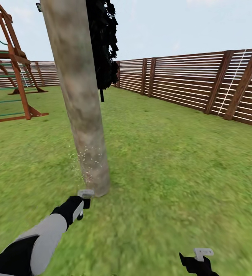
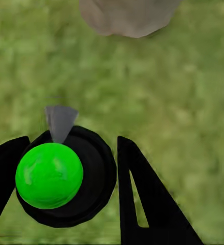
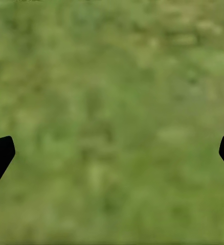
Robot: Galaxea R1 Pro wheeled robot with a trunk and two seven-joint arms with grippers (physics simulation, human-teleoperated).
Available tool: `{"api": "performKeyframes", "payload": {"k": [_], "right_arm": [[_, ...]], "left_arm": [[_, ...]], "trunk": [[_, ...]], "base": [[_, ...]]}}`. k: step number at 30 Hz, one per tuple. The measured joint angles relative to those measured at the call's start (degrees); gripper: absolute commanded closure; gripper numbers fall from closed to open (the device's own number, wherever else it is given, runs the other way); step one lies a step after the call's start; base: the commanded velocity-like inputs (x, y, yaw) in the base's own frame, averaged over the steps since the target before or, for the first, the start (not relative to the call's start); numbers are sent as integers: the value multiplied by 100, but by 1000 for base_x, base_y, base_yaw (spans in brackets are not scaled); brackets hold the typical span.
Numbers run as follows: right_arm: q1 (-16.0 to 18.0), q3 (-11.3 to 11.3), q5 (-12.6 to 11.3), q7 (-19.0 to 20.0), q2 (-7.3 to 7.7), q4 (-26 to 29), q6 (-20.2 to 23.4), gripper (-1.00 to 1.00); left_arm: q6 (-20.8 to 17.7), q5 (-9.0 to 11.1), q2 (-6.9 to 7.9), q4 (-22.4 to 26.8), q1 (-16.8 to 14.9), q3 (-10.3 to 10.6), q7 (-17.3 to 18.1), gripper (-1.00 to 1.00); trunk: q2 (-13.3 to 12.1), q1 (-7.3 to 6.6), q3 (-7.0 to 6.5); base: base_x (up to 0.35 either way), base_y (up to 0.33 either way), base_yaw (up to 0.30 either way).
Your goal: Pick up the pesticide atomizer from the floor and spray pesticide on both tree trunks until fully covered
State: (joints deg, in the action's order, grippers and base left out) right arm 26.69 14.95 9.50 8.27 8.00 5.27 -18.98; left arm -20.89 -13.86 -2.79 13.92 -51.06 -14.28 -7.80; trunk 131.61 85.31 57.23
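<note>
While one trunk [image 1: 81,111] stands, one atomizer [image 2: 66,176] sprays.

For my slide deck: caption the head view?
Left end effector sprays the pesticide atomizer at a tree trunk base.

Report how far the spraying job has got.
Done: the atomizer is off the grass, clamped in the left gripper. In hand: it sits at the base of a tree trunk, and pale spray specks dot the trunk's lowest part. Left: the trunk above those specks looks bare, and a second tree is yet to be treated. The right gripper hangs open over grass, holding nothing.
</note>
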Motion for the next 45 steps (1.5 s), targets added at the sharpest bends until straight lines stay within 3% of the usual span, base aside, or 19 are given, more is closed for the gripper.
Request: {"api": "performKeyframes", "payload": {"k": [3, 8, 11, 21, 32, 39, 45], "right_arm": [[0, -1, -1, -1, 0, 0, 0, -100], [-1, 0, -1, 4, 19, 9, 5, -100], [-2, 0, 5, 8, 26, 1, 8, -100], [1, -1, -1, 7, 0, 0, 4, -100], [-2, -1, -1, 8, 0, 0, 4, -100], [-2, -1, -1, 8, 0, 0, 5, -100], [-3, -1, -1, 8, 0, 0, 2, -100]], "left_arm": [[-9, -6, -5, -28, 160, 2, -8, 100], [-11, 154, -81, -73, 188, 1, -10, 100], [7, 168, -201, -79, 193, -1, -10, 100], [20, 161, -322, -77, 220, 2, -18, 100], [-10, 152, -308, -74, 220, 10, -57, 100], [-52, 135, -319, -82, 220, 29, -63, 100], [-400, 97, -319, -74, 220, 52, -63, 100]], "trunk": [[0, 0, 18], [0, 0, 29], [0, 0, 29], [0, 0, 29], [0, -1, 29], [0, -1, 29], [0, -1, 29]], "base": [[114, -38, 181], [230, -158, 27], [209, -206, 1], [68, -260, 93], [203, -220, 271], [138, -249, 22], [127, -265, 160]]}}
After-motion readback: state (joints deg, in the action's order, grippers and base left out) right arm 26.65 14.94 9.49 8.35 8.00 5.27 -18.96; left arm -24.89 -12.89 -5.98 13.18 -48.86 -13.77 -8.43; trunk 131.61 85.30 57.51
